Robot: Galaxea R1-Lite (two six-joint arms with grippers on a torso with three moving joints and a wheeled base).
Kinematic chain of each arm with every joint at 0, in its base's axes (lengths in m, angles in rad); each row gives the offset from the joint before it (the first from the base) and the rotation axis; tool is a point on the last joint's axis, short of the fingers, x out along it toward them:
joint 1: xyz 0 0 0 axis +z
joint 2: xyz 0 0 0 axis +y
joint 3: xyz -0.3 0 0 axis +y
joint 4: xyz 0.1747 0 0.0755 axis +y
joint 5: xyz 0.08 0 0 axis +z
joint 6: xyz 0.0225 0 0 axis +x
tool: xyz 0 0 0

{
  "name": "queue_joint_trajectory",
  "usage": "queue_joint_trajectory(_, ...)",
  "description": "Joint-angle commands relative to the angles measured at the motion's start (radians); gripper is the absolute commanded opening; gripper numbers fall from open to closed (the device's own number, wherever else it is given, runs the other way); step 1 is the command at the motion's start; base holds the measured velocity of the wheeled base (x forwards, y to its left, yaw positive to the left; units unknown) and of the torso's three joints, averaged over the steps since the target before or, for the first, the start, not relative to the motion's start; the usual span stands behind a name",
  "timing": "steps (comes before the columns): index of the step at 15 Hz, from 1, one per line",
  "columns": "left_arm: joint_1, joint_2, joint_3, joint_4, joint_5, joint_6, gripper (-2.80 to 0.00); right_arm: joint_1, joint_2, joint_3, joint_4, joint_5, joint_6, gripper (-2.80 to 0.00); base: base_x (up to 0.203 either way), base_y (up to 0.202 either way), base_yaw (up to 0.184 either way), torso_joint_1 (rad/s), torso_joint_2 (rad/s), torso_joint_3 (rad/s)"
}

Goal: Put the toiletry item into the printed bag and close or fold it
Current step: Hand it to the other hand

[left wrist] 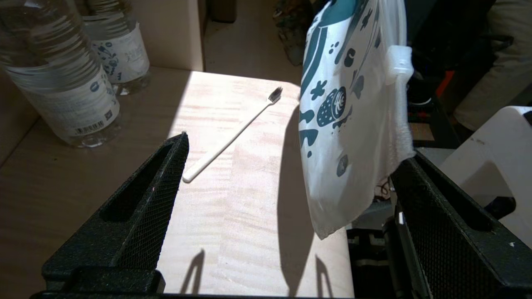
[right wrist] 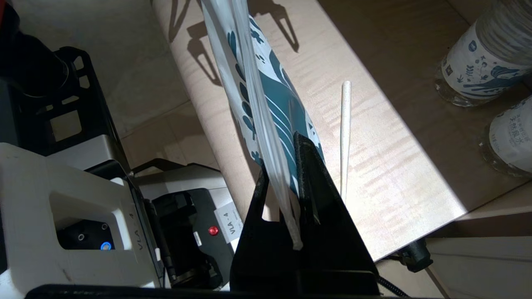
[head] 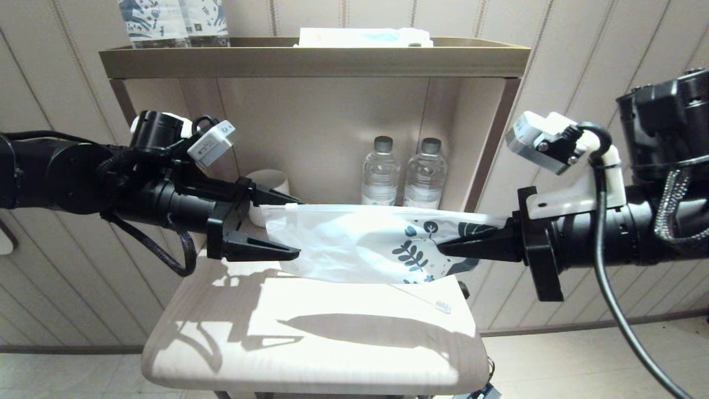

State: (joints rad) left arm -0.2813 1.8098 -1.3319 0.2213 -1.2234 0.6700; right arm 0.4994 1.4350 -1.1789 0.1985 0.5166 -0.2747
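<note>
You are looking at a white printed bag (head: 354, 244) showing dark blue-green leaves and flowers at one end. The pale cream toothbrush (head: 424, 299) is lying on a light wood-grain table (head: 310, 343) by black grippers.

Two matte black arms, thick cylindrical links, braided black cable sleeves looped alongside. Left gripper (head: 279, 227): black wedge-shaped fingers (left wrist: 141, 207) with hollow triangular cut-outs and fine mesh-textured inner pads, on a black rectangular flange. Right gripper (head: 451, 246): same black tapered fingers (right wrist: 309, 199), flat black flange plate behind. Grey-and-white camera boxes at 12 o'clock above each wrist, right one on a white moulded bracket with visible screws. Smooth black cable hanging from the right bracket. White housing with red button and "VLA-4" label below.
</note>
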Motion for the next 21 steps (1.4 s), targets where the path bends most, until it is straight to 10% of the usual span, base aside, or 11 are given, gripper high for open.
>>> queue_joint_trajectory(1,0.001,-0.007,0.005,0.001,-0.007,0.003,0.00,0.001,0.011,0.002,0.004,0.005,-0.003,-2.80,0.000,0.000,0.000,0.000,0.00,0.000)
queue_joint_trajectory(9,0.001,-0.047,0.027,0.005,0.060,0.054,0.00,0.021,0.058,-0.006,0.002,0.008,-0.007,-2.80,0.000,0.000,0.000,0.000,0.00,0.000)
queue_joint_trajectory(13,-0.002,-0.110,0.001,0.119,0.248,0.100,0.00,0.033,0.077,-0.026,0.002,0.006,-0.005,-2.80,0.000,0.000,0.000,0.000,0.00,0.000)
queue_joint_trajectory(21,-0.031,-0.102,0.000,0.142,0.257,0.114,0.00,0.050,0.079,-0.042,0.002,0.006,-0.005,-2.80,0.000,0.000,0.000,0.000,0.00,0.000)
